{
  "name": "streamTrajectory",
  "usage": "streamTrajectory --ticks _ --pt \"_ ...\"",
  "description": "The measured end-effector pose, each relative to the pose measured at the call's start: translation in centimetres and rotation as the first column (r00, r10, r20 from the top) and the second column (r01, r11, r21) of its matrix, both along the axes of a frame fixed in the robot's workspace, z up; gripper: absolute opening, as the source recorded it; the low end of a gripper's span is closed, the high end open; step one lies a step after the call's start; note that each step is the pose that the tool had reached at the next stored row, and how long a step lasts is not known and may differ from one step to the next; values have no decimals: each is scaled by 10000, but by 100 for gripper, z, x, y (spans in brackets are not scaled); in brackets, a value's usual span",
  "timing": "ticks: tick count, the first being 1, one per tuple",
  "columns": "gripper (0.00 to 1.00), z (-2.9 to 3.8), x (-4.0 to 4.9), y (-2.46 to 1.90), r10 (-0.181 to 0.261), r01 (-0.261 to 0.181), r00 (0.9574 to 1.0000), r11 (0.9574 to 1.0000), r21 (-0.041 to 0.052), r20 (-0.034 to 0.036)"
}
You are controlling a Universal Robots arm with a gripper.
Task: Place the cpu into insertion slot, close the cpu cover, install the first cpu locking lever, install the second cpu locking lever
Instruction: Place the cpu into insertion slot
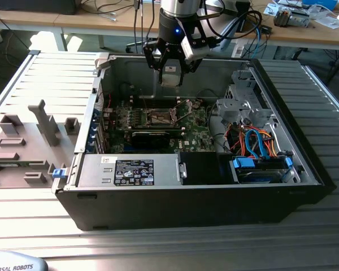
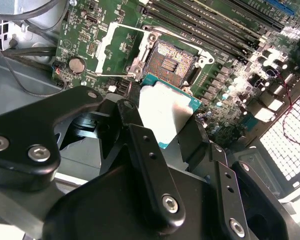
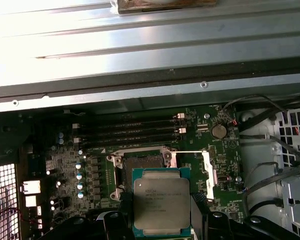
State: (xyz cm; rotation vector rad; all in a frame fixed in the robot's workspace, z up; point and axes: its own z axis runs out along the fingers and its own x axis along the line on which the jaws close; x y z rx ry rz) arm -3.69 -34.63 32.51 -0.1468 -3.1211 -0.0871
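My gripper (image 1: 169, 78) hangs over the open computer case, shut on the cpu (image 1: 169, 74) by two opposite edges. The first wrist view shows the cpu's (image 3: 161, 199) silver-grey metal top; the second wrist view shows its (image 2: 165, 111) pale underside. The insertion slot (image 3: 141, 167) on the green motherboard is bare and lies just beyond the chip, below it. The cpu cover (image 3: 208, 172) stands swung open beside the slot, seen in both wrist views (image 2: 108, 46). A thin wire locking lever (image 3: 190, 151) is raised by the cover.
Memory slots (image 3: 130, 131) run along one side of the socket. In the exterior view a drive cage (image 1: 244, 101) and blue and orange cables (image 1: 254, 141) fill the case's right; a labelled power supply (image 1: 133, 171) sits at the front. A grey fixture tray (image 1: 28, 144) lies left of the case.
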Motion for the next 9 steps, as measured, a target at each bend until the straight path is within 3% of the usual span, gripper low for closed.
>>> streamTrajectory --ticks 9 --pt "54 0 0 0 -129 129 9999 9999 0 0"
